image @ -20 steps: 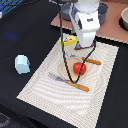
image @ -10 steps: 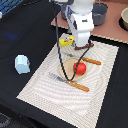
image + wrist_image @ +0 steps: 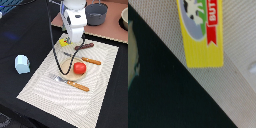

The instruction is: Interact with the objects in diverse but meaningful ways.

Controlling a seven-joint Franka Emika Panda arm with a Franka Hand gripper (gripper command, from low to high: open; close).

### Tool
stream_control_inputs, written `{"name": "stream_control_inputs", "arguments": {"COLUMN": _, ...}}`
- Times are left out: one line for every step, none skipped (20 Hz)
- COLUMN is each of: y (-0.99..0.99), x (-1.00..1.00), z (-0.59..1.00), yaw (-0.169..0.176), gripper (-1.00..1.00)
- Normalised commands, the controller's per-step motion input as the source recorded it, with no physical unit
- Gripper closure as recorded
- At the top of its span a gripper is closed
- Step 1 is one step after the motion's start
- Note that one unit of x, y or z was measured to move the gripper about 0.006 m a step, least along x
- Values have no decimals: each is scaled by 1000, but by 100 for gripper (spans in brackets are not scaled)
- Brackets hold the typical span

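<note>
A yellow rectangular block (image 3: 63, 43) with a printed label lies at the placemat's far corner; the wrist view shows the block (image 3: 201, 31) close up. My gripper (image 3: 70, 42) hangs just above it, and the arm's white body hides most of the fingers. A red tomato-like ball (image 3: 79, 68) rests on a round wooden plate (image 3: 67, 67). The dark brown sausage stick (image 3: 85, 46) lies beyond the plate. A pale blue carton (image 3: 21, 64) stands on the black table at the exterior view's left.
An orange-handled knife (image 3: 91, 61) and fork (image 3: 73, 83) flank the plate on the striped placemat (image 3: 50, 95). A grey pot (image 3: 96, 12) and another bowl (image 3: 125, 18) sit on a brown board at the back.
The arm has shifted toward the exterior view's left, over the yellow block. The objects have stayed put.
</note>
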Motion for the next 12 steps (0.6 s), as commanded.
{"name": "stream_control_inputs", "arguments": {"y": 74, "x": -143, "z": -431, "yaw": -10, "gripper": -100}}
{"name": "stream_control_inputs", "arguments": {"y": 49, "x": -180, "z": -437, "yaw": -7, "gripper": -100}}
{"name": "stream_control_inputs", "arguments": {"y": 43, "x": -197, "z": -429, "yaw": -4, "gripper": -100}}
{"name": "stream_control_inputs", "arguments": {"y": 60, "x": -214, "z": -406, "yaw": 0, "gripper": -100}}
{"name": "stream_control_inputs", "arguments": {"y": 60, "x": -246, "z": -371, "yaw": 0, "gripper": -100}}
{"name": "stream_control_inputs", "arguments": {"y": 83, "x": -266, "z": -326, "yaw": 0, "gripper": -100}}
{"name": "stream_control_inputs", "arguments": {"y": 111, "x": -286, "z": -303, "yaw": 0, "gripper": -100}}
{"name": "stream_control_inputs", "arguments": {"y": 114, "x": -306, "z": -294, "yaw": 0, "gripper": -100}}
{"name": "stream_control_inputs", "arguments": {"y": 111, "x": -320, "z": -274, "yaw": 0, "gripper": -100}}
{"name": "stream_control_inputs", "arguments": {"y": 114, "x": -314, "z": -257, "yaw": 0, "gripper": -100}}
{"name": "stream_control_inputs", "arguments": {"y": 163, "x": -283, "z": -231, "yaw": 0, "gripper": -100}}
{"name": "stream_control_inputs", "arguments": {"y": 180, "x": -289, "z": -217, "yaw": 0, "gripper": -100}}
